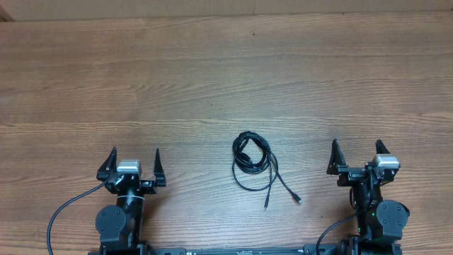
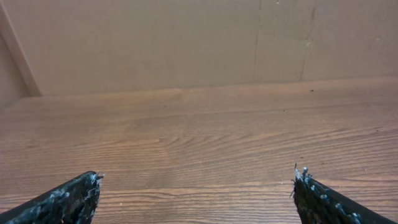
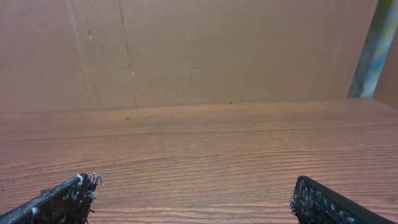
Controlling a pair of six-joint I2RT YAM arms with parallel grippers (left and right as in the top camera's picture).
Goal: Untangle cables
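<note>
Two grippers are in view. The left gripper (image 1: pixel 134 157) and the right gripper (image 1: pixel 357 152) both stand with their jaws spread wide and nothing between them. Both sit at the near edge of the table (image 1: pixel 212 71), one toward each near corner, pointing toward the far side.

Between them, a little closer to the right one and touching neither, lie the cables (image 1: pixel 251 156). They form one small black bundle of overlapping loops. Two loose tails run from it toward the near edge, each ending in a small plug (image 1: pixel 298 202). Whether the bundle is one cord or several cannot be told.

Only the overhead view shows the bundle. Each wrist view shows just that arm's two dark fingertips (image 2: pixel 71 198) at the bottom corners, bare wood ahead, and a brown board wall (image 3: pixel 217 50) at the far edge.

Bare wood lies on every side of the bundle, widest toward the far edge.
</note>
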